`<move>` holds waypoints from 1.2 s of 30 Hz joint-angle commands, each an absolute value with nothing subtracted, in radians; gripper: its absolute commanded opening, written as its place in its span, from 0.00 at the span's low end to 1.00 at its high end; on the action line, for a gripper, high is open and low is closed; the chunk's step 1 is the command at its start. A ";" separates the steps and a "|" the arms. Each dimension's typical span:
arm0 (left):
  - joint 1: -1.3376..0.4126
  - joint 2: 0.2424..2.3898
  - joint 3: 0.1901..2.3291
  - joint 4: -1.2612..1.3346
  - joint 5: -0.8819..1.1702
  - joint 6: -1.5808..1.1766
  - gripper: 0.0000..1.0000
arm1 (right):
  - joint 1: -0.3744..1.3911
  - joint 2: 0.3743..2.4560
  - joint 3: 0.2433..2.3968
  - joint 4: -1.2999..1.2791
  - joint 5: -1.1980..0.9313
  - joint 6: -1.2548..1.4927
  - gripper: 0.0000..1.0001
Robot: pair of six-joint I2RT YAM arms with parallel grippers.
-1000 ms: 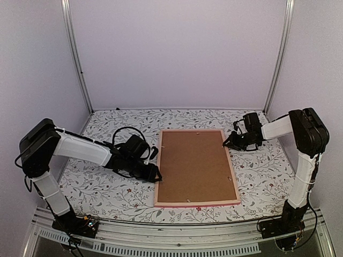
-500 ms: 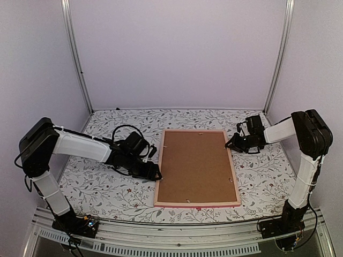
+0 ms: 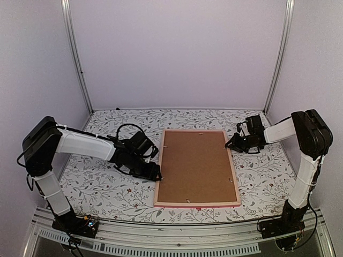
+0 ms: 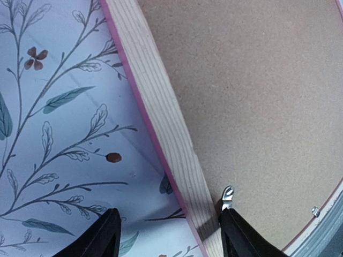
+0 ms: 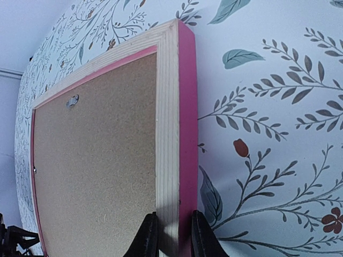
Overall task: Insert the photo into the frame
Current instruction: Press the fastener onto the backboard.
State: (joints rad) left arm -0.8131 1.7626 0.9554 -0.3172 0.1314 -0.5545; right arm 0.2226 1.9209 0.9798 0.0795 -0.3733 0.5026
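Counts from us:
- frame [image 3: 195, 203]: one
- brown backing board [image 3: 195, 166]: one, sitting in it
- metal tabs [image 4: 228, 196] on the board's edge: we make out at least five from the top view, across all four sides. They're tiny, so low confidence.
- arms: two, left arm [image 3: 86, 147] and right arm [image 3: 305, 160]
- end effectors: two, left end effector [image 3: 156, 174] and right end effector [image 3: 229, 144]
- fingers [image 4: 107, 235]: two per end effector in each wrist view
- desk [image 3: 107, 187]: one, with a floral cover
- aluminium posts [image 3: 76, 53] at the back: two
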 commanded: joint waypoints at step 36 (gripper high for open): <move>-0.892 1.834 0.951 -0.471 -0.018 -0.551 0.39 | 0.214 1.935 0.998 0.045 -0.430 0.485 0.09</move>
